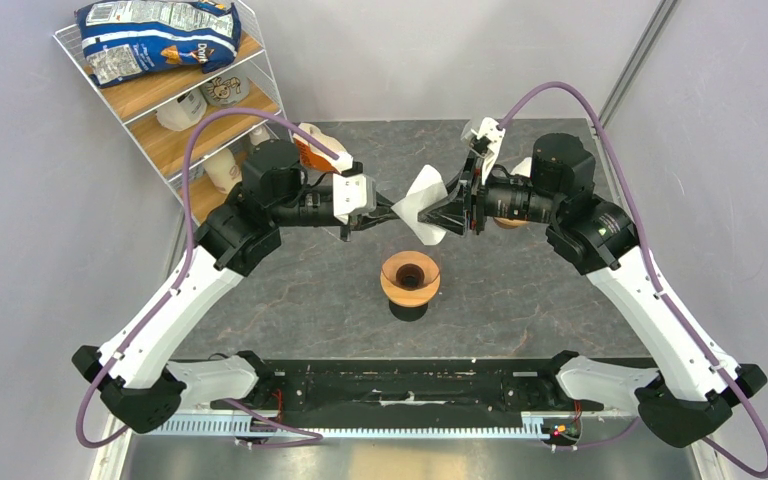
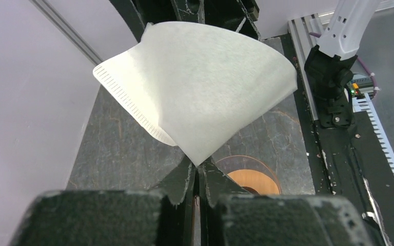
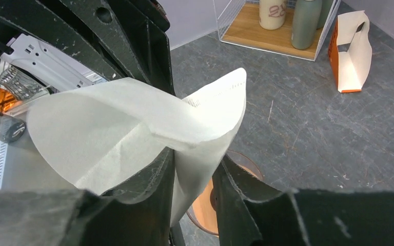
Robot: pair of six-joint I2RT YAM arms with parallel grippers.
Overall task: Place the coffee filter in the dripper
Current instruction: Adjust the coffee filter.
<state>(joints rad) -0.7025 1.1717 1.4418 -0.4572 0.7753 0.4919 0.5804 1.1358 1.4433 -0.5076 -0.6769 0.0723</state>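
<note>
Hanging in mid-air above the table (image 1: 290, 300), the coffee filter (image 1: 426, 205) sits at 12 o'clock of the dripper (image 1: 398, 284) in the top view, well clear of it. The left gripper (image 1: 394, 210) meets the paper from 9 o'clock and the right gripper (image 1: 444, 214) from 3 o'clock. The dripper stands upright, its wooden collar facing up. An orange-and-white packet (image 1: 312, 152) stands at 10 o'clock of the coffee filter. A wire shelf rack (image 1: 175, 120) topped by a blue snack bag (image 1: 155, 35) fills the 10 o'clock corner.

From the left wrist, the left gripper (image 2: 197, 171) has its jaws pressed together on the pointed tip of the coffee filter (image 2: 200, 87). The cone fans out toward 12 o'clock, its crimped seam at 9 o'clock. The dripper (image 2: 251, 179) shows on the table at 4 o'clock of that tip, apart from the paper.

From the right wrist, the right gripper (image 3: 195, 166) stands partly apart, with the edge of the coffee filter (image 3: 133, 128) hanging between its fingers (image 3: 143, 200). The paper lies against the 9 o'clock finger, and a gap remains beside the other. The dripper (image 3: 205, 207) shows through that gap at 6 o'clock. The orange-and-white packet (image 3: 351, 51) stands at 2 o'clock, with bottles (image 3: 282, 15) on the rack at 1 o'clock.
</note>
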